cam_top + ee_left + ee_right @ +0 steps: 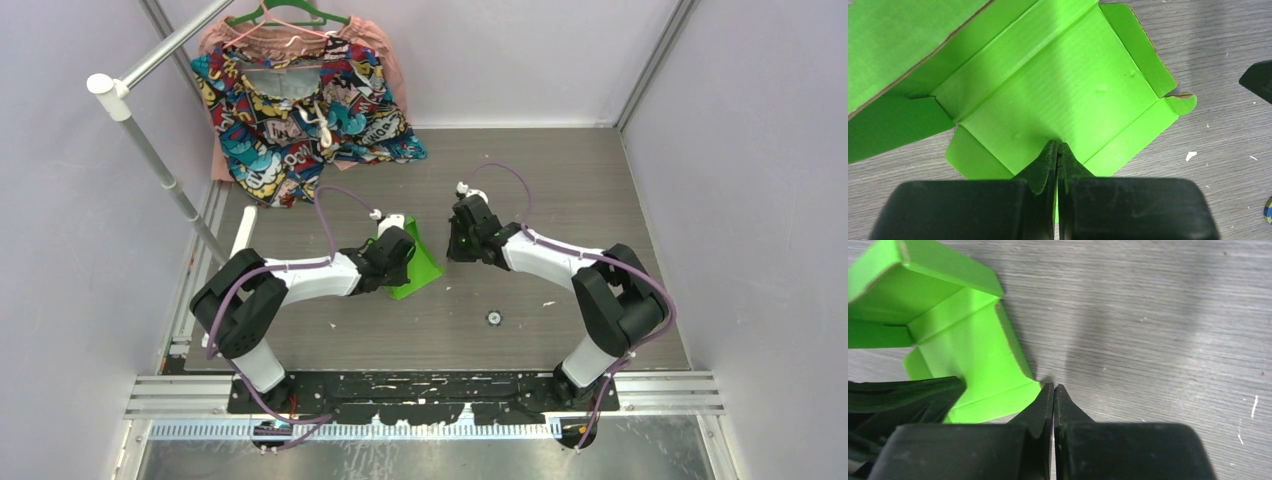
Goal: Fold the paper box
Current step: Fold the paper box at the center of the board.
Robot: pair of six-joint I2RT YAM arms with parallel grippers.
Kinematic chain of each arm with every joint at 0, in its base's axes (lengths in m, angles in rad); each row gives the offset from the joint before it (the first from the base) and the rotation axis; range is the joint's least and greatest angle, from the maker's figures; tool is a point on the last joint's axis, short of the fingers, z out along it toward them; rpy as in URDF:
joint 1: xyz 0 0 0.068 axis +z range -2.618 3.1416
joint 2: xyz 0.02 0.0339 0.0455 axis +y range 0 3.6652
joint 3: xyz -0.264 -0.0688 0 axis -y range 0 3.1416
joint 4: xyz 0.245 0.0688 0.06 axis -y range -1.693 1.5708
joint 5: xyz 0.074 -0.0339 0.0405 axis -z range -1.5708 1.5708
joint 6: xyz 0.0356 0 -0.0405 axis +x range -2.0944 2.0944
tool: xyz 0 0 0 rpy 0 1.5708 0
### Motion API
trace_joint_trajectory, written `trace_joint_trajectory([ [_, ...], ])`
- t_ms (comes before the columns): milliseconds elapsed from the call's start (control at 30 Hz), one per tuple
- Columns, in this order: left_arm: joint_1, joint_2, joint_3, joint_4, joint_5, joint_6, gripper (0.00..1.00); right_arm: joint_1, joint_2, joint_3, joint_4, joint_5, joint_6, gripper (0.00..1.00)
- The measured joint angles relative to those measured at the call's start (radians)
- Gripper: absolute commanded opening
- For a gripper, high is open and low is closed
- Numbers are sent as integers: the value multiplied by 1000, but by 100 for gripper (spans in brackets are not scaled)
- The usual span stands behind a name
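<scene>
The paper box [425,268] is a lime-green die-cut card lying mid-table, partly folded. In the left wrist view the paper box [1063,85] has its base panel flat, side flaps spread out and a large flap raised at upper left. My left gripper [1058,145] is shut, its tips resting on the base panel's near edge with nothing between them. My right gripper [1053,386] is also shut and empty, its tips over the table right beside the corner of the paper box [973,355]. From above, the left gripper [393,255] covers the card's left part and the right gripper [462,240] sits just right of it.
A colourful patterned garment [300,110] on a green hanger [285,12] lies at the back left beside a white rail pole [150,140]. A small round object [494,318] sits on the grey wood table [580,190] near the front. White walls enclose the workspace.
</scene>
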Motion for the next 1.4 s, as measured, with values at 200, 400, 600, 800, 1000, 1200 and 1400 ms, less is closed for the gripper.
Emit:
trace_joint_trajectory([
  [200,0,0,0,0,0,0,0,-17,16,-41,-4,-2,0,1],
  [400,0,0,0,0,0,0,0,-18,59,-48,-1,-19,1,1],
  [600,-1,0,0,0,0,0,0,-18,73,-48,13,-45,2,1],
  [800,-1,0,0,0,0,0,0,-18,73,-48,31,-72,4,1],
  [1000,-1,0,0,0,0,0,0,-18,73,-48,39,-89,4,1],
  [1200,-1,0,0,0,0,0,0,-17,73,-48,42,-103,4,1],
  [1400,-1,0,0,0,0,0,0,-16,73,-48,42,-108,4,1],
])
